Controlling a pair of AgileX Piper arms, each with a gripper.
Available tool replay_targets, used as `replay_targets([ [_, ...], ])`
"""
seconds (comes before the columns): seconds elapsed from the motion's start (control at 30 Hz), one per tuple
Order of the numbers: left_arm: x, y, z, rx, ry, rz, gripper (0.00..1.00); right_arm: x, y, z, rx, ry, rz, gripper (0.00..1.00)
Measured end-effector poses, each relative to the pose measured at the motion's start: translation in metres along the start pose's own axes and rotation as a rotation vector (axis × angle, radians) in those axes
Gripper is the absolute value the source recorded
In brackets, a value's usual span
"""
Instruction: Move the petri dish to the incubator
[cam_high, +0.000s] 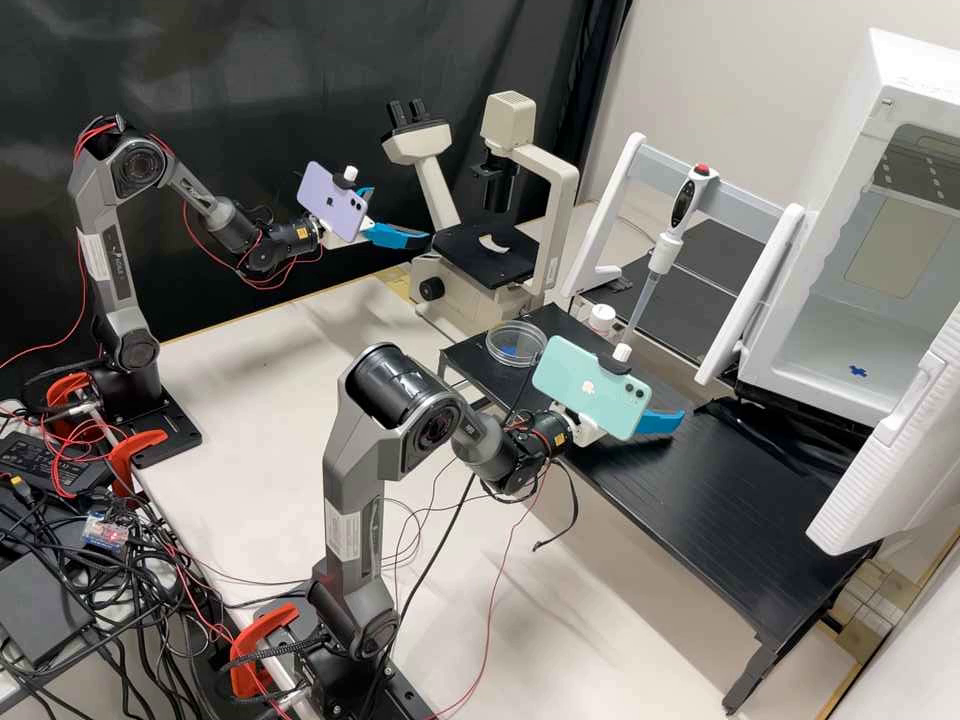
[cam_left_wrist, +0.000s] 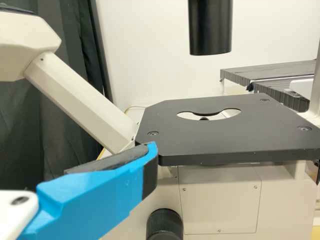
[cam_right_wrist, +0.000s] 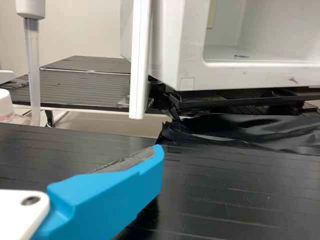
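Black shelf (cam_high: 720, 510), high view: dish (cam_high: 514, 344) on it, left of right gripper (cam_high: 668, 418); left gripper (cam_high: 402, 214) open near microscope (cam_high: 488, 255). Left wrist view: stage (cam_left_wrist: 225, 137) ahead of it. Right wrist view: jaws apart over shelf, incubator (cam_right_wrist: 175, 55) ahead

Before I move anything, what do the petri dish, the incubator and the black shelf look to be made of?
Petri dish: clear, glossy plastic or possibly glass; a blue mark shows through it.
Incubator: smooth white plastic or painted metal, judging by its even, softly shiny walls.
Shelf: black, satin, probably plastic or coated metal, with fine parallel grooves.
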Motion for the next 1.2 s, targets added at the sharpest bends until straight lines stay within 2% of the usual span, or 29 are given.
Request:
replay_targets([
  [0.3, 0.0, 0.0, 0.0, 0.0, 0.0, 0.0, 1.0, -0.002, -0.001, 0.001, 0.0, -0.001, -0.001, 1.0],
  [0.47, 0.0, 0.0, 0.0, 0.0, 0.0, 0.0, 1.0, -0.016, -0.004, 0.0, 0.027, 0.028, -0.011, 1.0],
  [0.7, 0.0, 0.0, 0.0, 0.0, 0.0, 0.0, 1.0, -0.043, -0.008, -0.023, 0.037, 0.196, -0.012, 1.0],
  [0.9, 0.0, 0.0, 0.0, 0.0, 0.0, 0.0, 1.0, -0.054, -0.024, -0.048, 0.003, 0.351, -0.08, 1.0],
  [1.03, 0.0, 0.0, 0.0, 0.0, 0.0, 0.0, 1.0, -0.056, -0.035, -0.057, 0.005, 0.385, -0.125, 1.0],
  [1.2, 0.0, 0.0, 0.0, 0.0, 0.0, 0.0, 1.0, -0.056, -0.055, -0.059, -0.01, 0.406, -0.213, 1.0],
])
